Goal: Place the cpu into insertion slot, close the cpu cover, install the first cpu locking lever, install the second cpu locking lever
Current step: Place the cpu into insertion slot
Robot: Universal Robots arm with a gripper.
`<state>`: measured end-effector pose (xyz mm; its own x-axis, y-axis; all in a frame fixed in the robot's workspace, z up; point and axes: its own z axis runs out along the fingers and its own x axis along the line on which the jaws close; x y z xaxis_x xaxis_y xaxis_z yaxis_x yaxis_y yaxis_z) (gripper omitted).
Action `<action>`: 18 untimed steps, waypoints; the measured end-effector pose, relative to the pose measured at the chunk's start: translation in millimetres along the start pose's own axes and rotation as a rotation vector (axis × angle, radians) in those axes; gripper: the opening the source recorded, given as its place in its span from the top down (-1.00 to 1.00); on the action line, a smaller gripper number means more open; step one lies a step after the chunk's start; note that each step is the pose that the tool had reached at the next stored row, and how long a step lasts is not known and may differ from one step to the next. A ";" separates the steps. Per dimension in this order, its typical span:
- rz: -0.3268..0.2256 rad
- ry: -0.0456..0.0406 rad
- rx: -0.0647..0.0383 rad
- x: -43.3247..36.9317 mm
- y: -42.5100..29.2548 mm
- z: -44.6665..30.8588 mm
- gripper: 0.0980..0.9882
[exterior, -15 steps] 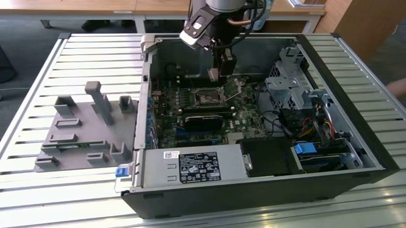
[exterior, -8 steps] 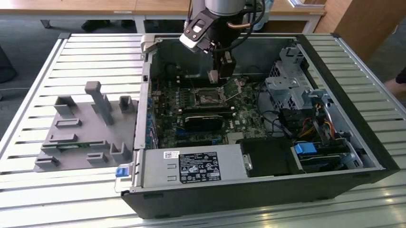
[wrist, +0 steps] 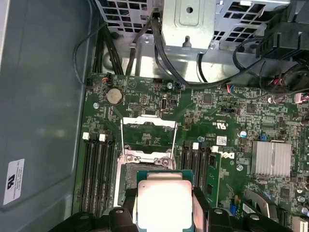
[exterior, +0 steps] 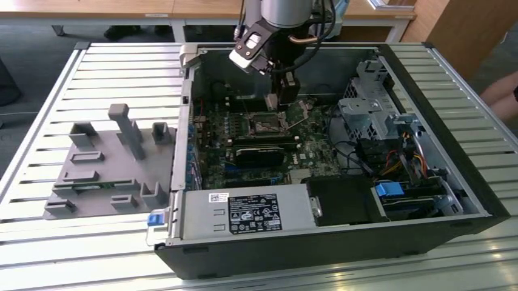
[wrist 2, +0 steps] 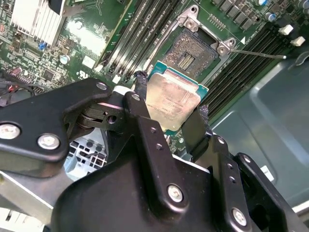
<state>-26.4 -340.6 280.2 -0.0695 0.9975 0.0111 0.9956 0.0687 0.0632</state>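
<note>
My gripper (exterior: pixel 283 97) hangs inside the open computer case, shut on the cpu (wrist 2: pixel 174 101), a flat square chip with a pale metal face. In both wrist views the black fingers (wrist 2: pixel 141 92) press on two opposite edges of the chip (wrist: pixel 164 200). The cpu sits a little above and partly over the insertion slot (wrist 2: pixel 189 54), a dark square socket with a silvery rim on the green board (wrist: pixel 126 175) (exterior: pixel 265 125). The cpu cover (wrist: pixel 148 121) stands tilted up, open, at the slot's right side. A thin wire locking lever (wrist 2: pixel 256 52) sticks out beside the slot.
A long black module (exterior: pixel 259 151) lies in front of the slot, with a power supply (exterior: pixel 242 212) nearer. A metal drive cage (exterior: pixel 372 115) and cables fill the exterior view's right. A grey fixture (exterior: pixel 105 163) lies on the slatted table. A person's arm (exterior: pixel 503 97) is at the right edge.
</note>
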 end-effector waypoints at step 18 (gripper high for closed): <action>0.000 0.0000 0.001 -0.2 -1.0 14.6 0.01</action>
<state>-26.4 -340.6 265.6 -0.0695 0.9975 0.0112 0.9957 0.0686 0.0624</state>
